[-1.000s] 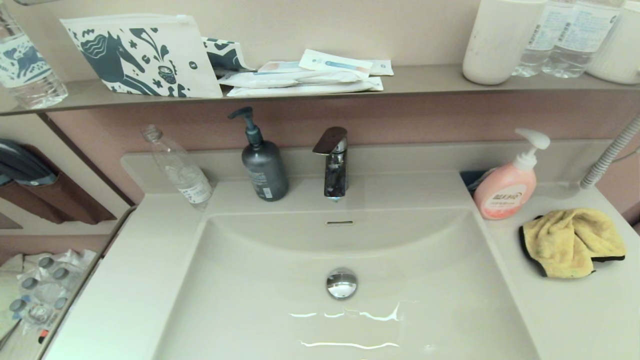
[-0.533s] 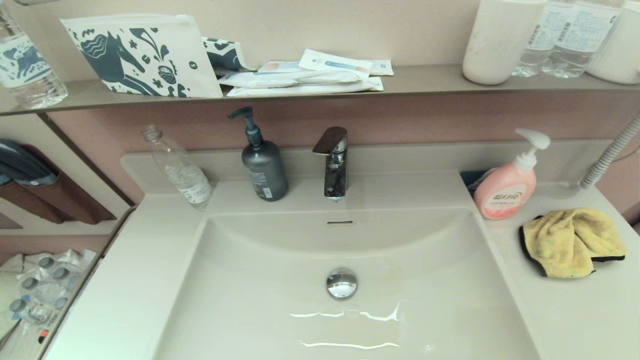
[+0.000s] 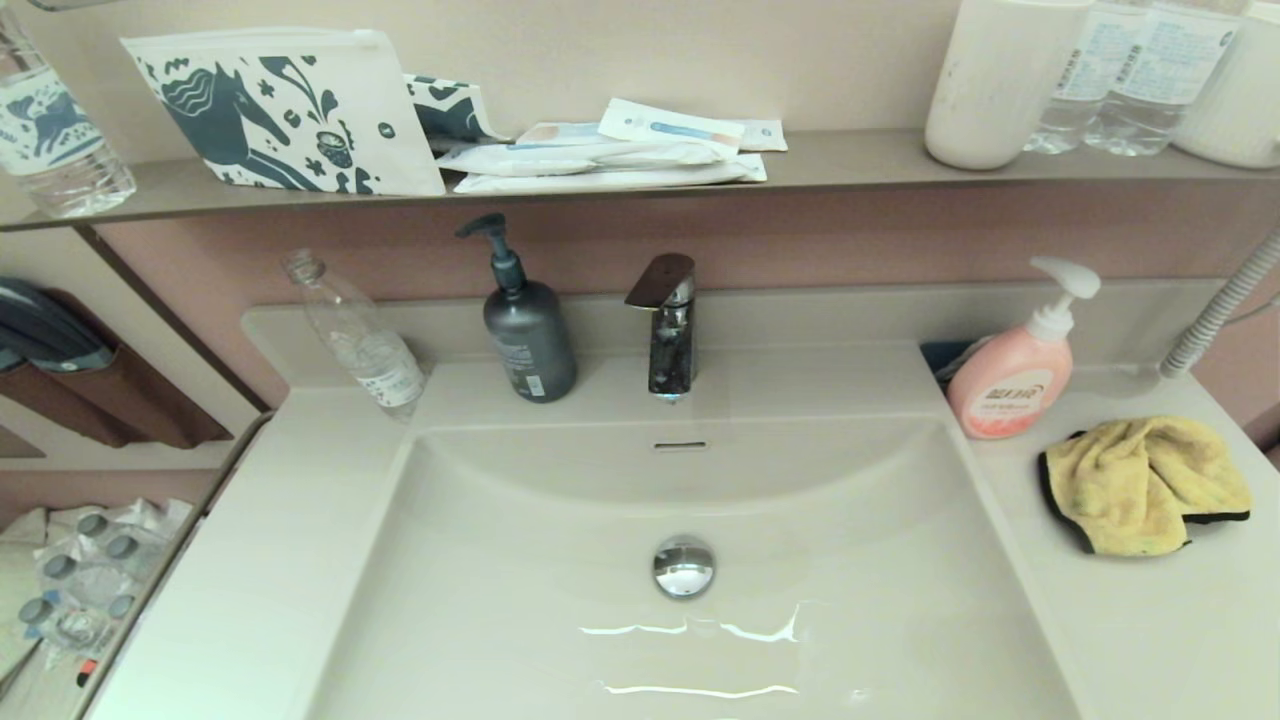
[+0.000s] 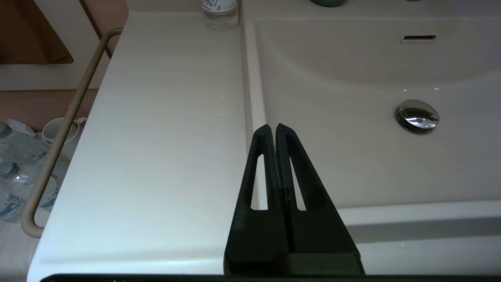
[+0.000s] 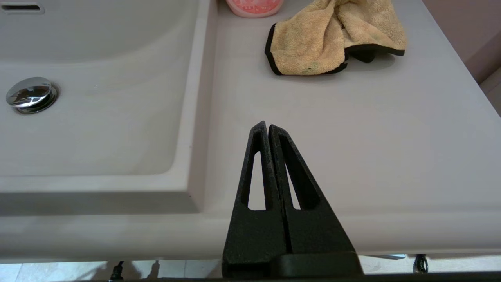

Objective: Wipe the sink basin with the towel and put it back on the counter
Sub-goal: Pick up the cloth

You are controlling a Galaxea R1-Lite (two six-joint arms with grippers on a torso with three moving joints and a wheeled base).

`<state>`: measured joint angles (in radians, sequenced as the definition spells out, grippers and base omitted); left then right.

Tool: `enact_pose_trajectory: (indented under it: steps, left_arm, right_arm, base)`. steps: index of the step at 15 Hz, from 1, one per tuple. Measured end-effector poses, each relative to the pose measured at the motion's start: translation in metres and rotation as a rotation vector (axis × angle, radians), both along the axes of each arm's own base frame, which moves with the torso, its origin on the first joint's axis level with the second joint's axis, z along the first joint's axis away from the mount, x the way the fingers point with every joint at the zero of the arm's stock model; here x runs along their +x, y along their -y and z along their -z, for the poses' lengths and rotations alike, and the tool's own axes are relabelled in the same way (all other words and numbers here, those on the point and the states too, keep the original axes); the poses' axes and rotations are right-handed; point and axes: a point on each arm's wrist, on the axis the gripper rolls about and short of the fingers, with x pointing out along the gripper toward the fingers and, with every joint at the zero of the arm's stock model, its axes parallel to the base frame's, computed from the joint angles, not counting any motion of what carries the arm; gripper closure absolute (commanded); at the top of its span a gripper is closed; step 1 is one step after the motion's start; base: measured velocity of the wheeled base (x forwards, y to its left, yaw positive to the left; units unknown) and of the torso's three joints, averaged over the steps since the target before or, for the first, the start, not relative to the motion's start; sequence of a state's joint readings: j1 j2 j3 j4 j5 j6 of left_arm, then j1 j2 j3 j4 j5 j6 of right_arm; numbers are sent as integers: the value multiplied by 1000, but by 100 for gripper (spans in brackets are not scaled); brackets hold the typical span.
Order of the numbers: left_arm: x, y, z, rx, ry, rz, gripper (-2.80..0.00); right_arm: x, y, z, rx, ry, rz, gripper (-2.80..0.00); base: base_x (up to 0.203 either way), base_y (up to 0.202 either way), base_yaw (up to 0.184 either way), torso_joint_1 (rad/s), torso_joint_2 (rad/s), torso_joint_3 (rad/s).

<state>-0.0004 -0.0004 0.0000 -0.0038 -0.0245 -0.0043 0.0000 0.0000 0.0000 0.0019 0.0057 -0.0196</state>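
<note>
Lying crumpled on the counter [image 3: 1150, 620], the towel [image 3: 1140, 485] hides its underside; both pincers closed, empty.

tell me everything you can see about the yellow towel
The small mustard-yellow microfibre towel with black trim and a black underside lies crumpled and folded over itself on the cream-white counter, right of the sink basin. It sits just beside the pink pump soap bottle, apparently not touching. No tool holds it.

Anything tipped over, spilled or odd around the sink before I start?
One thing: the clear empty plastic bottle at the counter's back left stands upright with no cap. The crumpled mustard-yellow towel lies on the cream-white counter, right of the basin.
</note>
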Motion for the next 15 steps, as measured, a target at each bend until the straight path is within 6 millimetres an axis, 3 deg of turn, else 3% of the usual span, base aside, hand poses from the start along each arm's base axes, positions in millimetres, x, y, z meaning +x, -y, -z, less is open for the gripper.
enact_pose_trajectory:
  steps: [9, 12, 15]
  left_arm:
    - [0, 0, 0, 0, 0, 0, 0]
    - [0, 0, 0, 0, -1, 0, 0]
    - [0, 0, 0, 0, 0, 0, 0]
  right_arm:
    - [-1, 0, -4, -34, -9, 2, 0]
    - [-3, 0, -36, -35, 7, 12, 0]
    - [9, 2, -80, -36, -23, 68, 0]
  base:
    - [0, 0, 0, 0, 0, 0]
    - [0, 0, 0, 0, 0, 0]
    - [0, 0, 0, 0, 0, 0]
